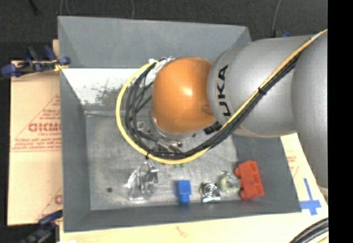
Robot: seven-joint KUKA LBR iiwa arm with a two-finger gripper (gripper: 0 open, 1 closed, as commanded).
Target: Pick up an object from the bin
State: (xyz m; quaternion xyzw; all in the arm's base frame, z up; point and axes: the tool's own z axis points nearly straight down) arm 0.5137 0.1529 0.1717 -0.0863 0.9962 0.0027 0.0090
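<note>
Blue block (pixel 182 191) is a loose piece near the gripper (pixel 142 182), so I treat it as the likely pick. It lies at the lower middle of the frame, near the front wall of the bin (pixel 77 148), just below the gripper in the picture and apart from it. I judge it a small hard plastic piece: light, stiff, a little slick, best taken across its two narrow sides.

Right of it, in a row toward the lower right, sit a shiny silver bit (pixel 209 192), a pale round thing (pixel 228 183) and a red studded brick (pixel 249 179). The brick also looks stiff and easy to pinch across its flat sides.

The gripper hangs beneath the orange cover, near the centre, mostly hidden by the arm and cables. I cannot tell whether the jaws are open or closed.

On the grey arm (pixel 259 87), beside the orange cover (pixel 179 98), I read the letters "UKA".
</note>
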